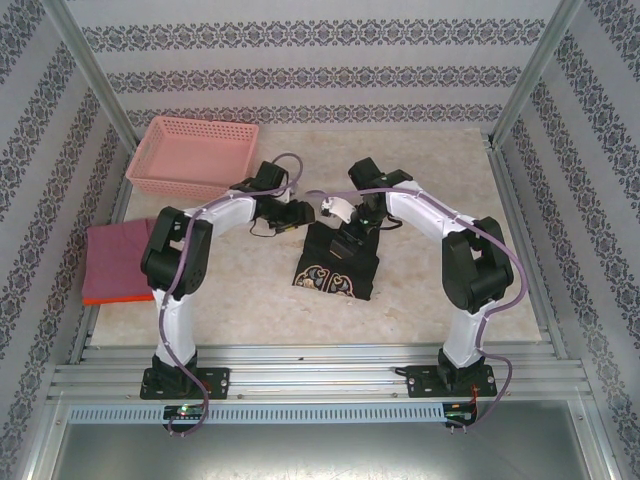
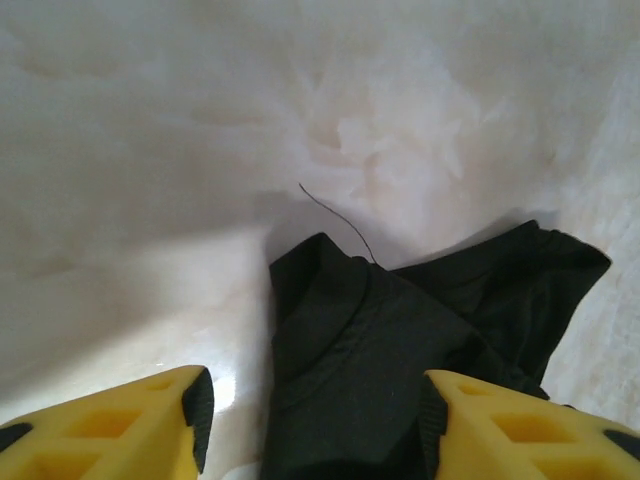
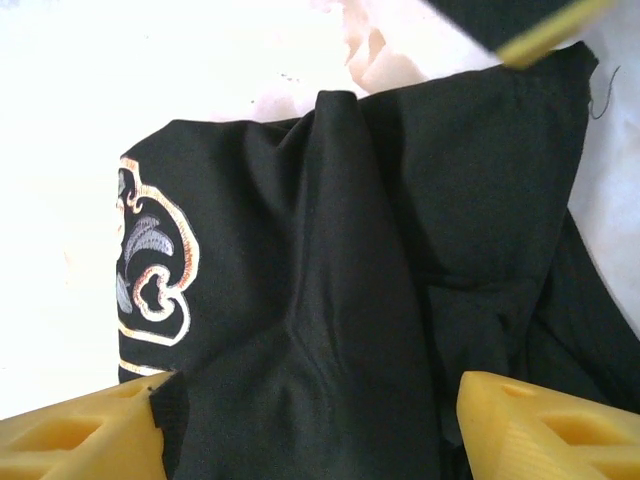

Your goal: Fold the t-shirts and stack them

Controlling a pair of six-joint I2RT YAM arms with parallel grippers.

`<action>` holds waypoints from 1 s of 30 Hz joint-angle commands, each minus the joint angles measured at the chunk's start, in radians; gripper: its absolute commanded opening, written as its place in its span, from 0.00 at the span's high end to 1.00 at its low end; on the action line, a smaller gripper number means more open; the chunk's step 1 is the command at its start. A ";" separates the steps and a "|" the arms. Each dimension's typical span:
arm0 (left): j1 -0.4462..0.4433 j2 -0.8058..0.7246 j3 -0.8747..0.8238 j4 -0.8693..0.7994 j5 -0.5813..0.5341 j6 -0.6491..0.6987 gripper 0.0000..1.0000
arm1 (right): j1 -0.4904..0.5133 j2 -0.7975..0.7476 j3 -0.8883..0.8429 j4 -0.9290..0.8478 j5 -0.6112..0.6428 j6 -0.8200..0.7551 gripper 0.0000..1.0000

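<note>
The black t-shirt [image 1: 338,262] lies partly folded at the table's middle, its tan emblem [image 1: 330,278] facing up at the near end. My left gripper [image 1: 300,215] is at the shirt's far left corner. In the left wrist view it [image 2: 315,430] is open, with black cloth [image 2: 400,340] lying between its yellow fingers. My right gripper [image 1: 352,235] is over the shirt's far part. It [image 3: 310,420] is open above rumpled black cloth [image 3: 380,260], with the emblem [image 3: 150,270] to its left. A dusty-pink folded shirt [image 1: 118,258] rests on an orange one [image 1: 115,298] at the left.
A pink plastic lattice basket [image 1: 195,155] stands at the back left, just beyond the left arm. Metal frame posts and patterned walls enclose the table [image 1: 250,310]. A loose thread [image 2: 335,215] trails from the shirt's edge.
</note>
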 commanded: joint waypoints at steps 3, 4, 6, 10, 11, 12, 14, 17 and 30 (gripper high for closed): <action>-0.027 0.054 0.055 -0.079 0.025 0.021 0.55 | 0.006 -0.002 -0.015 -0.027 -0.024 -0.031 0.34; -0.028 0.063 0.061 -0.083 0.028 0.020 0.57 | 0.007 0.001 -0.015 -0.027 -0.023 -0.033 0.35; -0.033 0.075 0.068 -0.087 0.037 0.022 0.59 | 0.008 0.016 -0.006 -0.037 -0.022 -0.040 0.38; -0.042 0.089 0.062 -0.093 0.042 0.035 0.64 | 0.008 0.056 0.022 -0.057 -0.027 -0.046 0.46; -0.043 0.092 0.061 -0.097 0.041 0.034 0.65 | 0.009 0.068 0.032 -0.065 -0.028 -0.046 0.46; -0.042 0.093 0.057 -0.098 0.041 0.033 0.68 | 0.010 0.081 0.044 -0.073 -0.029 -0.047 0.46; -0.042 0.093 0.048 -0.095 0.040 0.032 0.72 | 0.013 0.104 0.060 -0.083 -0.031 -0.047 0.47; -0.042 0.093 0.039 -0.093 0.038 0.031 0.77 | 0.017 0.141 0.086 -0.091 -0.017 -0.040 0.46; -0.042 0.100 0.020 -0.091 0.027 0.034 0.80 | 0.032 0.255 0.165 -0.184 -0.070 -0.045 0.51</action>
